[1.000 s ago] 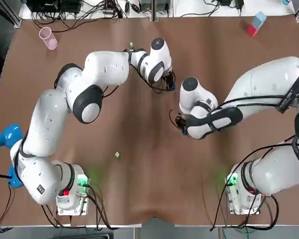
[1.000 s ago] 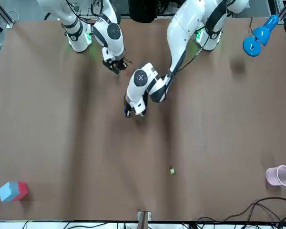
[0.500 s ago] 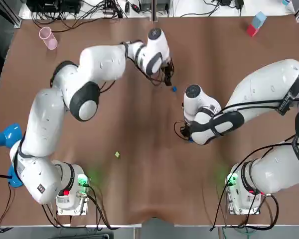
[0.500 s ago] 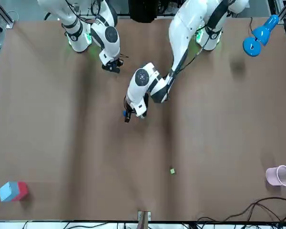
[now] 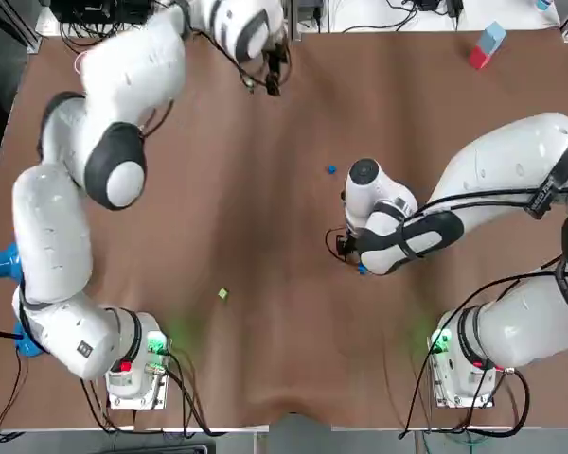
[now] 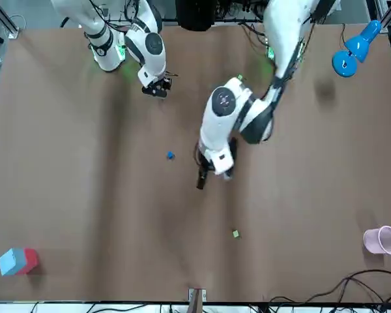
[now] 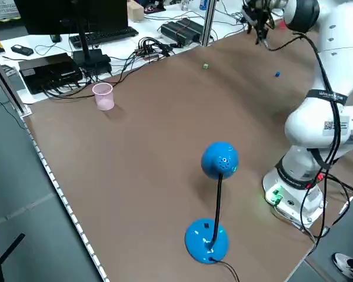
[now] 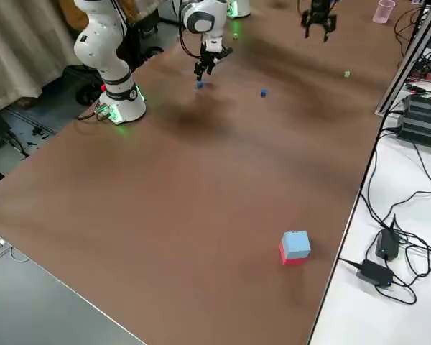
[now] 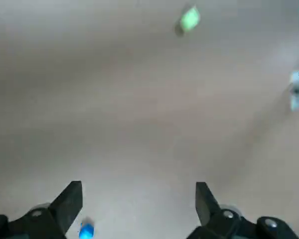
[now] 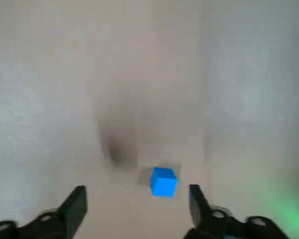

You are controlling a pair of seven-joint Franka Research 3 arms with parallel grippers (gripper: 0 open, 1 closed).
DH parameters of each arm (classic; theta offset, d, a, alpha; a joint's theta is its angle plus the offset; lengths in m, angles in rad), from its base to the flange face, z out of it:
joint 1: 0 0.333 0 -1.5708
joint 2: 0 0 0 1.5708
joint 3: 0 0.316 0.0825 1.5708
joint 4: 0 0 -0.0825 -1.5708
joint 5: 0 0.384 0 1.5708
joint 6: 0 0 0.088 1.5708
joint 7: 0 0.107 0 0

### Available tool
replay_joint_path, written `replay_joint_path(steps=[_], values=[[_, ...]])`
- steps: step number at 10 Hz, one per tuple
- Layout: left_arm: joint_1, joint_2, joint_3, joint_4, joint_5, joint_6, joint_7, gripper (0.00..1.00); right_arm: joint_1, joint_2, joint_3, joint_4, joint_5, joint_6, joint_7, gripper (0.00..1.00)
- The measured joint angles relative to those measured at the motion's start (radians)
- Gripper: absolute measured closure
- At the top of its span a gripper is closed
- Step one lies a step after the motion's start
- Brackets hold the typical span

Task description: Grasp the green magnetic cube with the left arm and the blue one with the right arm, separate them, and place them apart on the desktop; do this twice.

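Left gripper [image 9: 138, 194] is raised above the far part of the table [image 5: 265, 369], jaws open and empty. One green cube [image 6: 235, 233] lies on the tabletop near the far edge, close to that gripper in the top view. A second green cube [image 5: 222, 294] sits well apart, nearer the left arm's base. Right gripper [image 10: 134, 196] is low over mid-table, jaws open, gripping nothing. One blue cube [image 10: 163, 180] rests on the surface just past its fingertips. A second blue cube [image 5: 331, 170] lies loose near mid-table, apart from both grippers. Pink cup [image 5: 92, 73] stands at a far corner.
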Motion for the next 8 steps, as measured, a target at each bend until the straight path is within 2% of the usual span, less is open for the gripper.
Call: replay_joint_path(steps=[2,4,6,8], values=[[0.076,-0.099,0.001,0.001,0.005,-0.223,0.191,0.0,-0.009,0.0,-0.008,0.131,0.0,-0.005,0.0,0.0],[0.14,-0.176,0.003,-0.002,0.008,-0.399,0.42,0.0,-0.015,0.034,-0.068,0.254,-0.055,-0.014,-0.007,0.0],[0.205,-0.224,0.005,-0.004,0.037,-0.44,0.752,0.0,-0.013,0.126,-0.15,0.376,-0.141,-0.014,-0.059,0.0],[0.28,-0.248,-0.036,-0.008,0.075,-0.44,1.001,0.0,-0.013,0.219,-0.225,0.476,-0.149,-0.014,-0.17,0.0]])
